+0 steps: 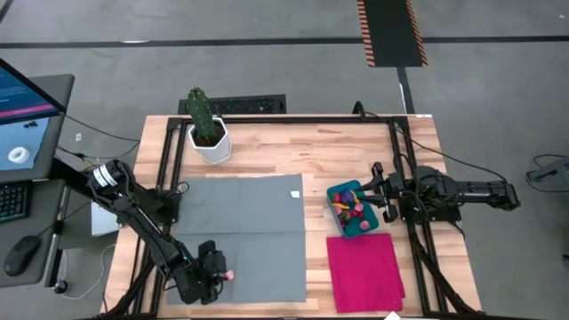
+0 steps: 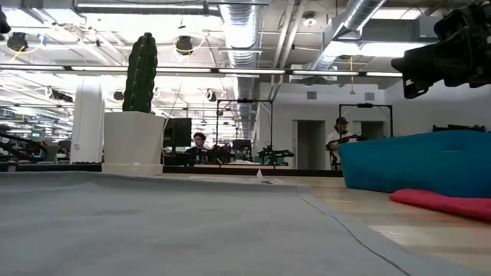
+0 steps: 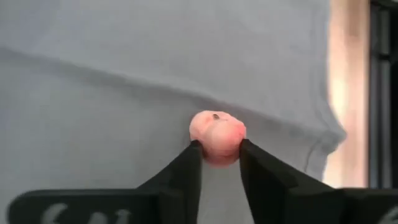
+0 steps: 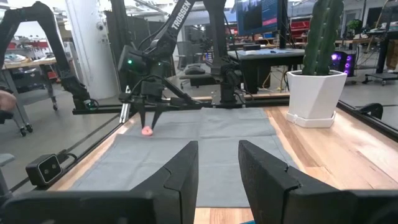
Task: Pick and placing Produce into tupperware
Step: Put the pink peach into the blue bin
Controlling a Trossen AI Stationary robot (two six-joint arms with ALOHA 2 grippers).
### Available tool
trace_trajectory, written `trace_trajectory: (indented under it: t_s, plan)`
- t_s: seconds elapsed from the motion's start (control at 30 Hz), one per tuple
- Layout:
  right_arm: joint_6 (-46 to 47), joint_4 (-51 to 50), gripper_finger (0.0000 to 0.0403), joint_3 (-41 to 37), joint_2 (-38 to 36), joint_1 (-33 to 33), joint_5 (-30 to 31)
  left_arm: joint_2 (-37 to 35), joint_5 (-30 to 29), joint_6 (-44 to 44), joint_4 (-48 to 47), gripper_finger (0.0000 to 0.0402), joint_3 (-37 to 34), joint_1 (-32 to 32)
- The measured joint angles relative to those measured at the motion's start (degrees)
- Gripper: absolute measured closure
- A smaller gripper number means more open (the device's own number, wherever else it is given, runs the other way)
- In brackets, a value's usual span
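Left gripper (image 3: 219, 152) pinches pink produce (image 3: 217, 137) near grey cloth (image 1: 240, 222) edge; right gripper (image 1: 380, 189), fingers parted, by tupperware (image 1: 356, 210).

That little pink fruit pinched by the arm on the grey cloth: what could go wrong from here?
1. The left gripper holds the pink fruit only by its lower edge at the jaw tips; being round, it might squirt out when lifted.
2. The grey cloth is creased nearby and could snag.
3. The teal tub already holds several pieces, and the right gripper hovers beside it, crowding the drop.
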Motion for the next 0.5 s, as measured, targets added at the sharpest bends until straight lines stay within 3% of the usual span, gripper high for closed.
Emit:
trace_trajectory:
  t_s: [0.2,0.33,0.5]
  plan:
    - [0.00,-0.01,0.0265,-0.01,0.02,0.00,0.00,0.00,-0.28,7.53,5.53,0.0344,1.07,-0.39]
    - [0.00,0.00,0.0264,0.00,0.00,0.00,0.00,0.00,-1.59,10.27,3.74,0.0345,2.83,-0.59]
    - [0.00,0.00,0.0266,-0.02,0.02,0.00,0.00,-0.67,-7.29,13.98,1.96,0.0336,3.48,-0.59]
